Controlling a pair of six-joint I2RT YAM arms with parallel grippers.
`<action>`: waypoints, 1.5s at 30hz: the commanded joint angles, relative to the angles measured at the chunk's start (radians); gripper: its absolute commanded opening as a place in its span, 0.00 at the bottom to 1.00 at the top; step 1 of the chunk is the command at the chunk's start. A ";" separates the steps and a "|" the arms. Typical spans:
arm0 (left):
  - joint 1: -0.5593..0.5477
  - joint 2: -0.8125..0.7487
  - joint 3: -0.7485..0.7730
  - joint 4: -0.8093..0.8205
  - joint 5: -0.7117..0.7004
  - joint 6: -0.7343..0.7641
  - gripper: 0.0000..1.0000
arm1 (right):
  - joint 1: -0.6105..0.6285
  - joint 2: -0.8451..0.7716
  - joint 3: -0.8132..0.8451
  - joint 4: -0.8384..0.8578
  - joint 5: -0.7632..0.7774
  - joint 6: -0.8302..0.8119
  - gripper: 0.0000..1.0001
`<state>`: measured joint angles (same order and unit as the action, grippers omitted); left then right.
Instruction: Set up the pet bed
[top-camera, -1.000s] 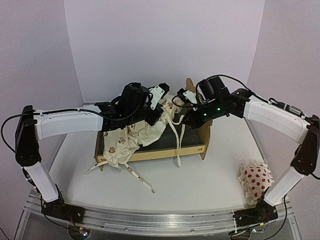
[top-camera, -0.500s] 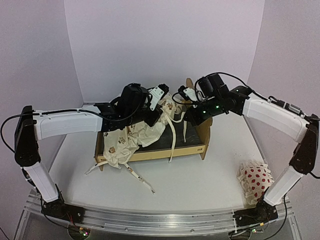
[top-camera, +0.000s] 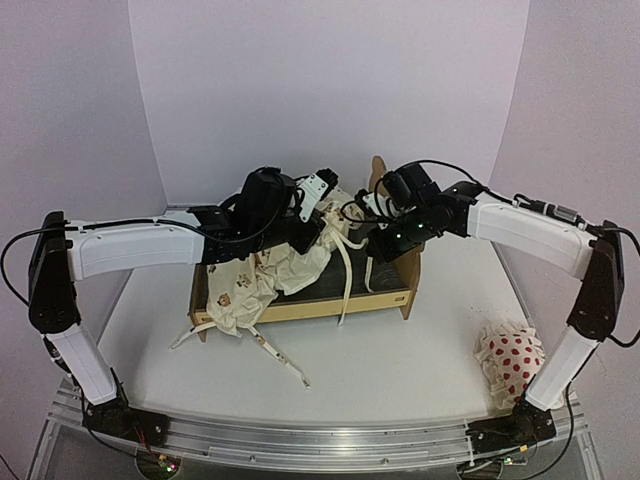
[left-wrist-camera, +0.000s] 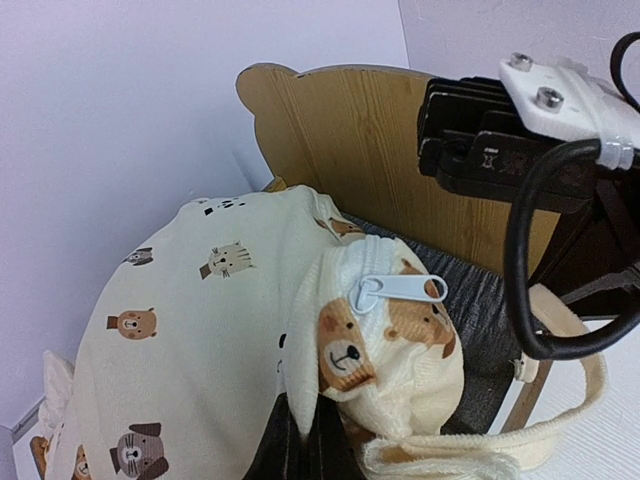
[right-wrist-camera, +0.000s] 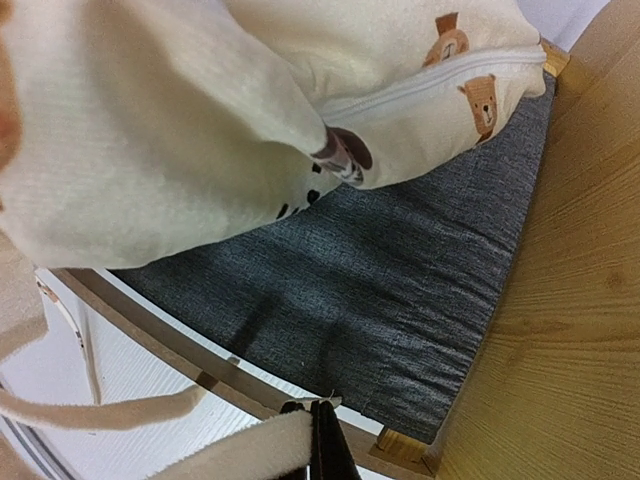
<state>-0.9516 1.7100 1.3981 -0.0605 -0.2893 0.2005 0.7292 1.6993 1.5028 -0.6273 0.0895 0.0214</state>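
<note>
One bench (top-camera: 400, 370): white top; carries everything listed below.
Pet bed (top-camera: 300, 306): light plywood frame at the bench's middle, set a little toward 12 o'clock; long axis runs from 9 to 3 o'clock in the top view; curvy end board (top-camera: 409, 262) upright at its 3 o'clock end; dark grey base (right-wrist-camera: 400, 270) bare toward that end.
Cushion (top-camera: 250, 285): cream, printed with small animal faces; bunched over the bed's 9 o'clock half and spilling over its near side at 7 o'clock; one corner is raised above the base toward 12 o'clock; loose ties (top-camera: 270, 350) trail on the bench at 6 o'clock of the bed.
Pillow (top-camera: 510, 360): white with red dots; lies on the bench at 4 o'clock from the bed, well apart from it, near the bench's 3 o'clock edge.
Left end effector (left-wrist-camera: 306, 455): over the bed's middle; jaws pinched narrow on a fold of the cushion, holding that corner up; fabric drapes around the fingers.
Right end effector (right-wrist-camera: 318, 440): above the bed's 3 o'clock end, just beside the end board; jaws closed tight on a cream tie (right-wrist-camera: 250, 450); the tie hangs down across the base.
Zip pull (left-wrist-camera: 400, 290): pale; lies flat on the raised corner, pointing to 3 o'clock in the left wrist view.
</note>
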 joint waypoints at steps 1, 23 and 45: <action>0.008 -0.073 0.001 -0.004 -0.014 -0.013 0.00 | 0.002 0.028 0.003 -0.003 -0.019 0.069 0.00; 0.008 -0.075 0.002 -0.009 -0.007 -0.015 0.00 | 0.001 0.093 0.125 -0.028 -0.129 0.228 0.00; 0.008 -0.048 0.009 -0.016 0.016 -0.025 0.00 | 0.001 0.168 0.001 -0.047 -0.053 0.243 0.04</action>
<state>-0.9485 1.7084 1.3979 -0.0776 -0.2761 0.1854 0.7292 1.8501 1.5223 -0.6452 0.0215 0.2455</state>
